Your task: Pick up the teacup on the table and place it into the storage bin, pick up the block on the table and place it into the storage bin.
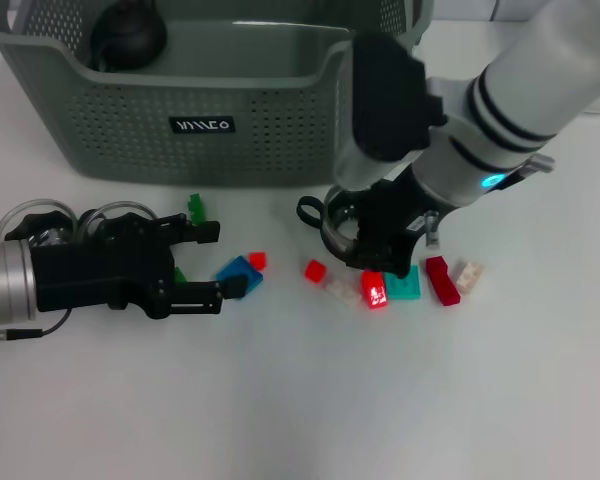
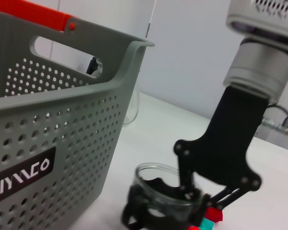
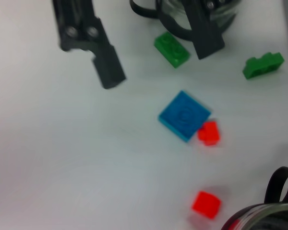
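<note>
Right gripper (image 1: 375,240) sits clamped on the glass teacup (image 1: 342,228) rim, ready to lift; left gripper (image 1: 212,262) idles, fingers apart.

Lettering stands on the storage bin (image 1: 210,120): a small black label (image 1: 202,125) on its perforated front wall, at about 11 o'clock from the middle of the head view. Its white characters cannot be made out there. In the left wrist view the same label (image 2: 21,176) shows stylised white strokes ending in a round "O"; the word cannot be read with certainty.
</note>
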You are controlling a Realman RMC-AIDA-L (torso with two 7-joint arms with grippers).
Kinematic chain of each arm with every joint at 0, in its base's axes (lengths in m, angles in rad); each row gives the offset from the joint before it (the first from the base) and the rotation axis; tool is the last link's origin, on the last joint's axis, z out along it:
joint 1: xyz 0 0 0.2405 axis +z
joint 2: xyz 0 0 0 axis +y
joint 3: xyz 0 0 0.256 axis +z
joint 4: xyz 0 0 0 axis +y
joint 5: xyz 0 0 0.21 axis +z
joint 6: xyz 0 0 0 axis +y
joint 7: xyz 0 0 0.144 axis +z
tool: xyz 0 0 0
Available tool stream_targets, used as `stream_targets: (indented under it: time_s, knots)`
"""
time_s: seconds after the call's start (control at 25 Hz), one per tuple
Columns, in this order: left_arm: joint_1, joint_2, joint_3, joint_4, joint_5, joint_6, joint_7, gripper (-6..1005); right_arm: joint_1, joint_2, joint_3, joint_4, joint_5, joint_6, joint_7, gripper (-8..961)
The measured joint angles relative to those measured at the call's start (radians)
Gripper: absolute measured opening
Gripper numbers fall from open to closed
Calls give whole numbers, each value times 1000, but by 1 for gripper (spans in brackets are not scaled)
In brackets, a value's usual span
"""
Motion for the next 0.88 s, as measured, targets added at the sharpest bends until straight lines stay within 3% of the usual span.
stream_targets:
  time_s: [0.16,0.36,0.56,0.72,0.88]
  knots:
    - [7,2,-1,0,0,0,1,862,-14,-2,107,-105,-3,-162,3,60]
    - [19,3,-2,0,0,0,11,861,-46,0,267,-347,16,-415,28,59]
    - [25,1,-1,0,0,-1,13,861,-27,-3,465,-509,213,-595,54,59]
    - [23,-2,-1,0,-2,-1,13,861,12,-15,646,-529,397,-592,56,58]
    - [20,-4,1,0,-3,-1,14,861,54,-40,738,-462,428,-451,60,59]
